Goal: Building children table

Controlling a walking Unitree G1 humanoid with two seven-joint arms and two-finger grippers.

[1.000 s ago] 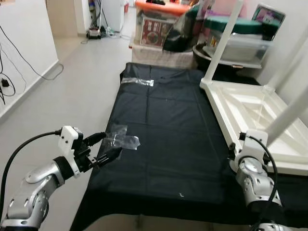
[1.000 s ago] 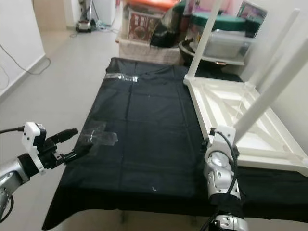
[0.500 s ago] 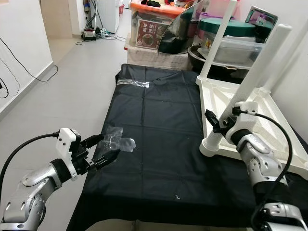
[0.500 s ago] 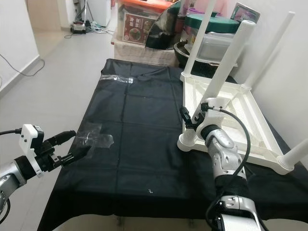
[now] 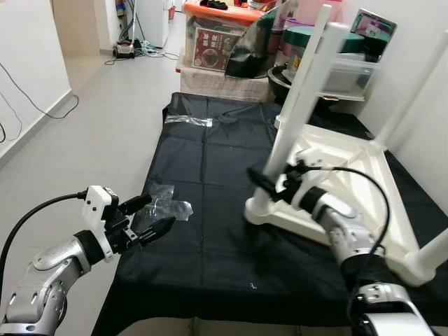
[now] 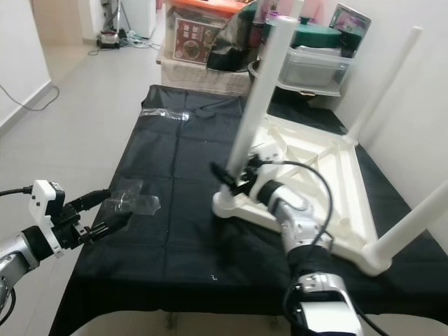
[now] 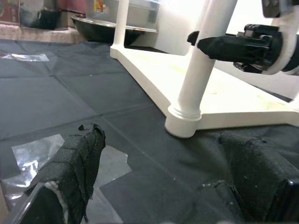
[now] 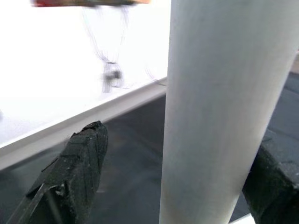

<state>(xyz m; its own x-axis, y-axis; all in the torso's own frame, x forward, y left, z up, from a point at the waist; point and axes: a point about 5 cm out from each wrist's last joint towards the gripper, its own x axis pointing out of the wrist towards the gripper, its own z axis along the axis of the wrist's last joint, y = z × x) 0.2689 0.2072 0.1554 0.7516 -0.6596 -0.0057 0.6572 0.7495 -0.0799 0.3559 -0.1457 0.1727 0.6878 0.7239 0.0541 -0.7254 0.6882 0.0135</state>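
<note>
Left gripper (image 5: pixel 148 222) hovers at 8 o'clock over the black-covered desk (image 5: pixel 210 231), fingers apart, just beside a clear plastic wrapper (image 5: pixel 166 205). Right gripper (image 5: pixel 269 187) sits near centre, fingers apart around the nearest white leg (image 5: pixel 297 105) of the upturned children's table (image 5: pixel 350 182), not visibly clamped. The table lies at 2 o'clock. Storage boxes (image 5: pixel 224 43) stand at 12 o'clock.

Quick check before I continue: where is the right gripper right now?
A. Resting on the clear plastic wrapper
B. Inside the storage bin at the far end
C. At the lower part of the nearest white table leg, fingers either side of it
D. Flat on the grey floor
C. The right gripper sits at the table leg near its base, and the right wrist view shows that white leg between the two black fingers.
</note>
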